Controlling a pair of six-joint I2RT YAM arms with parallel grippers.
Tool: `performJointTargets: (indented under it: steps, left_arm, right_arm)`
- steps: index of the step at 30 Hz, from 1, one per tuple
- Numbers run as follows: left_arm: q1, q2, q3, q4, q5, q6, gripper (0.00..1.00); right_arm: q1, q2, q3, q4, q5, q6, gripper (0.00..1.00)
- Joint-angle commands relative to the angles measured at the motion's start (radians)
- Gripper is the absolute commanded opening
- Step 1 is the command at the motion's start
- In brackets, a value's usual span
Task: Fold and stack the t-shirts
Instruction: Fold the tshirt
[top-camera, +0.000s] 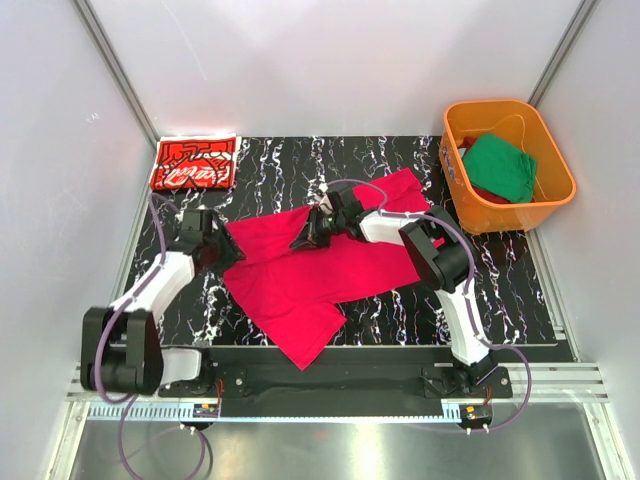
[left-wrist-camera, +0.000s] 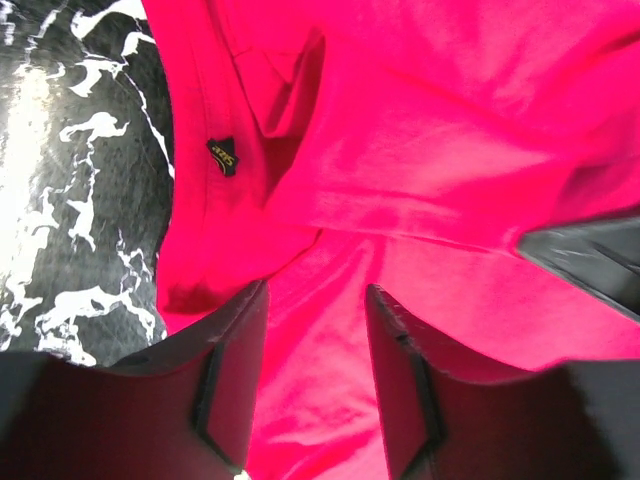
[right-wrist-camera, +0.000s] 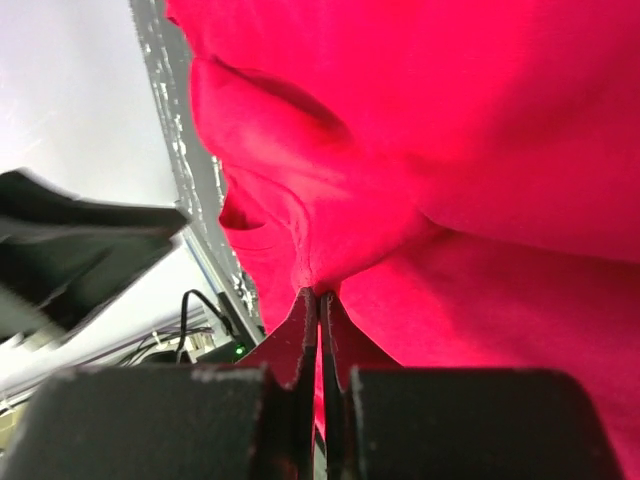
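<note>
The plain crimson-red t-shirt lies spread and rumpled across the middle of the black marbled mat. My left gripper is at the shirt's left edge. In the left wrist view it is open, with the red cloth under and between its fingers. My right gripper is over the shirt's upper middle. In the right wrist view it is shut on a pinched ridge of the crimson cloth. The red t-shirt with black line print and white lettering lies folded at the back left corner. The green t-shirt lies in the tub.
The orange plastic tub stands at the back right, partly off the mat. White walls close in the left, back and right sides. A metal rail runs along the near edge behind the arm bases.
</note>
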Motion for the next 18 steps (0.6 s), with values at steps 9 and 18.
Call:
performJointTargets:
  steps: [9,18]
  left_arm:
    - [-0.011,0.201,0.056,0.154,-0.036,0.034,0.42]
    - [-0.011,0.261,0.068,0.204,-0.049,0.048,0.41]
  right_arm:
    - [0.013,-0.029,0.028,0.056,-0.063,0.050,0.00]
    - [0.013,-0.021,0.025,0.059,-0.076,0.049,0.00]
